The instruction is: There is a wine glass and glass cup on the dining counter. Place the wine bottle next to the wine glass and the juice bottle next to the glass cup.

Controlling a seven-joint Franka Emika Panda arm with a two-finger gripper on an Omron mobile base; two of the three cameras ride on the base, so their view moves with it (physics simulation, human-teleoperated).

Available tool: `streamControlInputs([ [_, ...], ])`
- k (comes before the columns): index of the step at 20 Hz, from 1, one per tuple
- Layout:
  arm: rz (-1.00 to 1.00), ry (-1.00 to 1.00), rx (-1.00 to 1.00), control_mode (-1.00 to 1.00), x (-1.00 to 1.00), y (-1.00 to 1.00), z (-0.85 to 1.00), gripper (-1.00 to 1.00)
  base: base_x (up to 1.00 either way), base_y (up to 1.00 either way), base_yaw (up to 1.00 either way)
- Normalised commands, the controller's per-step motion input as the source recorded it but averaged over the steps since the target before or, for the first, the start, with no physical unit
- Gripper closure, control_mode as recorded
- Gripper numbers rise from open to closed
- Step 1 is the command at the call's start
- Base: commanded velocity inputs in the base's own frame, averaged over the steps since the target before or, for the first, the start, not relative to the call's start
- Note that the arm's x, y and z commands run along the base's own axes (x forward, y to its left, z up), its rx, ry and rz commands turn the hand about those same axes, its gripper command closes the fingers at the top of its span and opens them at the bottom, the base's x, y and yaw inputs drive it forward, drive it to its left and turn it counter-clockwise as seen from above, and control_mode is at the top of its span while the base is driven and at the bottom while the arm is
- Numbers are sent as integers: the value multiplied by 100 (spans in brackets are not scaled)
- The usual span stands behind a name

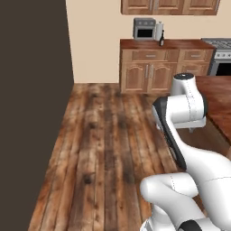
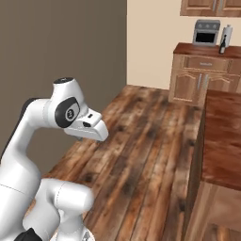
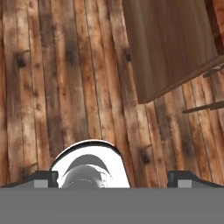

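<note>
floorboards [image 1: 103, 149] of dark wood run wide and bare between the dark wall [image 1: 31, 90] and the dining counter [image 2: 223, 141], whose reddish-brown corner juts in just beside the folded arm. gripper [image 3: 113, 178] hangs above the floor, jaws spread wide, nothing between them; the counter's side panel [image 3: 170, 48] sits up and to one side in the hand view. far across the room, the wine bottle [image 1: 161, 41] stands on the wall counter [image 1: 180, 45] beside the grey toaster oven [image 1: 144, 28], near that counter's front edge.

wine bottle [image 1: 161, 41] on wall counter [image 1: 180, 44], beside toaster oven [image 1: 145, 29]
</note>
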Motion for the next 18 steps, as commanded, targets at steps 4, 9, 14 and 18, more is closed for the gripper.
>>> streamControlInputs([
  [4,0,0,0,100,0,0,0,-100,93,32,-5],
  [9,0,0,0,100,0,0,0,-100,94,13,-3],
  [14,0,0,0,100,0,0,0,-100,94,5,-2],
  [18,0,0,0,100,0,0,0,-100,94,2,-1],
])
